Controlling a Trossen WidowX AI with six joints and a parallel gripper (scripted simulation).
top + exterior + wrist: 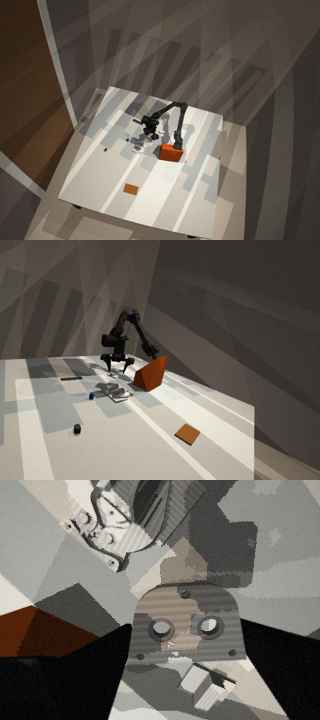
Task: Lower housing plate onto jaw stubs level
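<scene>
My gripper [150, 134] [116, 372] [181, 626] is shut on the housing plate [180, 600], a grey plate with a rounded edge, two large holes and small corner holes. The plate looks about level and is held above the table. The jaw assembly [140, 148] [116, 395] [125, 520] lies on the table, a pale base with two grey jaws. In the wrist view it is at the upper left, beyond the plate and not under it. Two round stubs [86, 518] [107, 539] show near its end.
A big orange block [170, 153] [152, 374] [55, 635] stands by the arm's base. A small white block [161, 133] [202, 685] lies near the gripper. A black bar [71, 378], blue block [127, 139] [91, 395], black block [105, 149] [77, 429] and brown tile [131, 189] [187, 434] lie around.
</scene>
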